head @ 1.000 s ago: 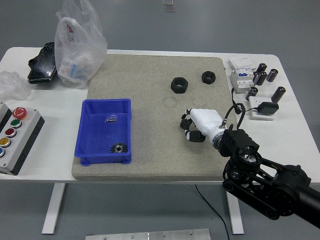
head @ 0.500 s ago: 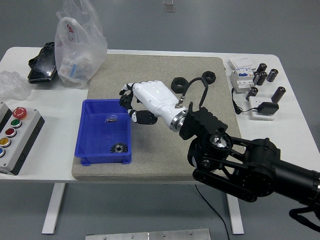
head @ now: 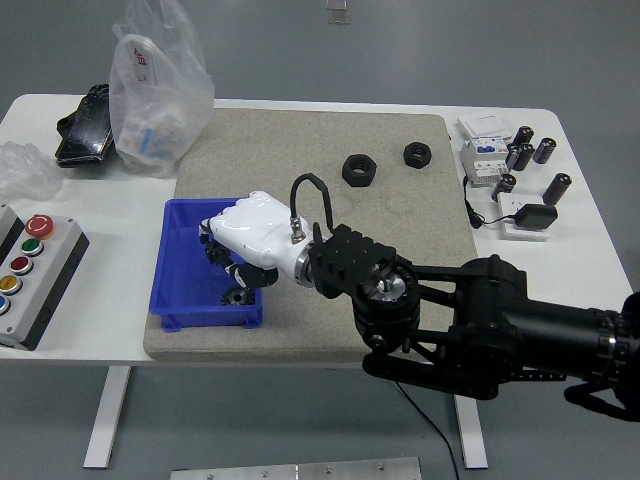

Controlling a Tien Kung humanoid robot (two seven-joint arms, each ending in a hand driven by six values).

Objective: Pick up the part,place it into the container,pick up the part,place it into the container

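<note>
We noted the right hand (head: 245, 245) had a glossy white shell with black finger joints. A black cable looped from its silver wrist ring. The arm was matte black, with a ribbed housing and a round metal-centred joint.

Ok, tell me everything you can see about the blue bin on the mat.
The blue bin is a shallow rectangular tray that looks like plastic, open-topped, with a rim. It sits flat on the left part of the grey mat, long side running away from the camera. The right hand, white-shelled, reaches over and into it, hiding much of the inside. A small black gear shows near its front wall.
</note>
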